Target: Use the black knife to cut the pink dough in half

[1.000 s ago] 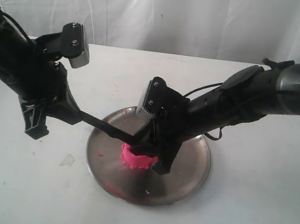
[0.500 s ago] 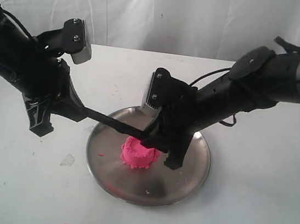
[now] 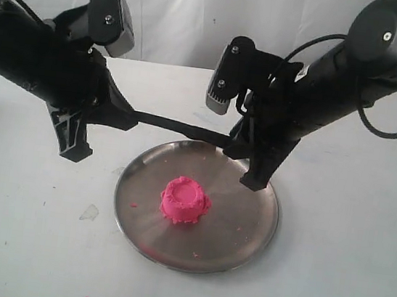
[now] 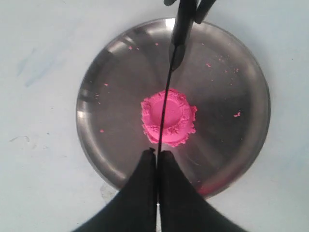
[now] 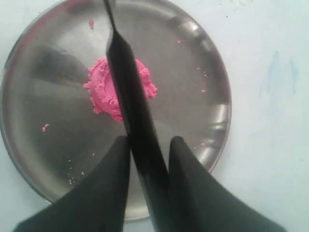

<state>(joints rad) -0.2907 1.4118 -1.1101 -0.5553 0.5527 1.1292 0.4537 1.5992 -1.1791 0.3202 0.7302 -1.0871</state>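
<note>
Both arms angle inward over the steel plate (image 3: 254,229), the left gripper (image 4: 157,159) pinching the black knife (image 3: 179,126) by its blade, the right gripper (image 5: 147,145) clasping its handle, above the whole pink dough (image 3: 185,201) mid-plate.

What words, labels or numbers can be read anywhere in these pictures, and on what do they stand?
None: no readable text shows in any view.
The steel plate, the pink dough, the black knife and both arms carry no visible lettering.
The grey camera housings show only screws, no label.
</note>
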